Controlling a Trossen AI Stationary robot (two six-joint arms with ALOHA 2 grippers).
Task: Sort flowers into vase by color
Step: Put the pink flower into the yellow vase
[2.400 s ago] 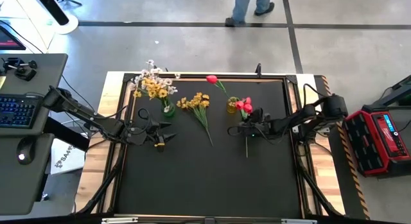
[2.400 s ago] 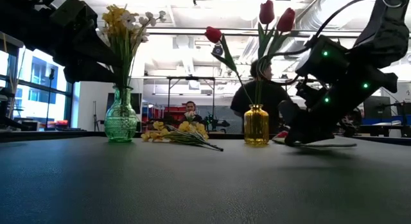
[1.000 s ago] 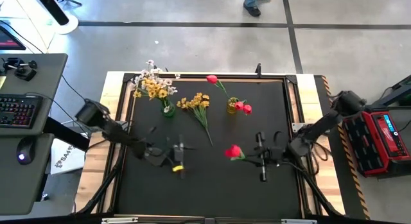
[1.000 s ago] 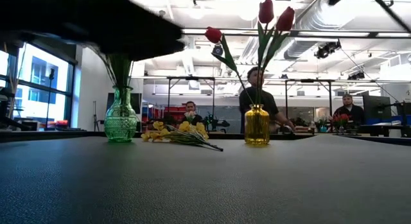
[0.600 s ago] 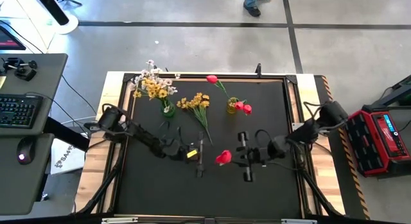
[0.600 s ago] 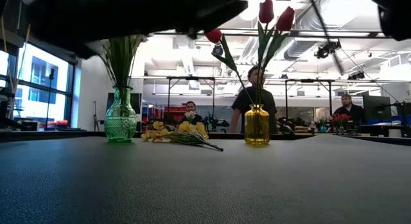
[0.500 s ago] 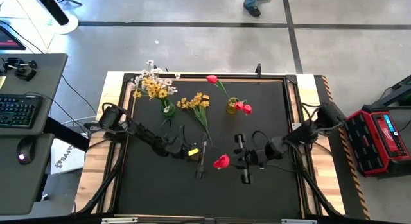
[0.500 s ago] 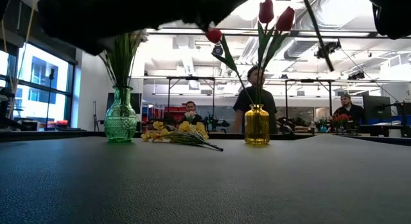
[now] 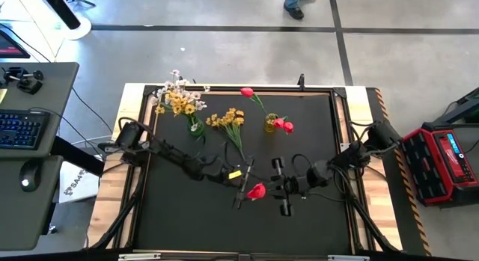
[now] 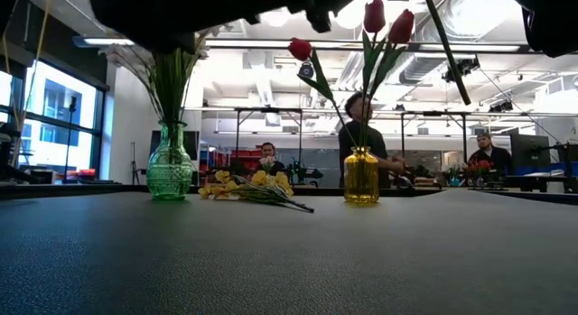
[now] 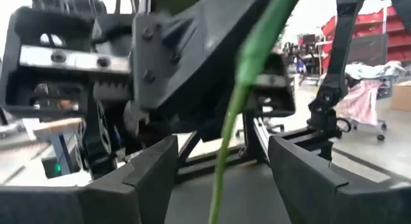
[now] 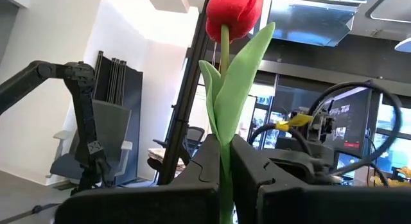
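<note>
Over the black surface (image 9: 187, 216) the two arms have come together at the middle. Right gripper (image 9: 278, 188) stays clenched on the tulip (image 9: 256, 191); left gripper (image 9: 241, 188), fingers apart, is narrowing around its stem, probably a handover.

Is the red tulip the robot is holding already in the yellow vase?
No, the right gripper holds the red tulip up, away from the yellow vase.

Keyboard (image 9: 16, 131), mouse (image 9: 26, 183), red case (image 9: 443, 162)
</note>
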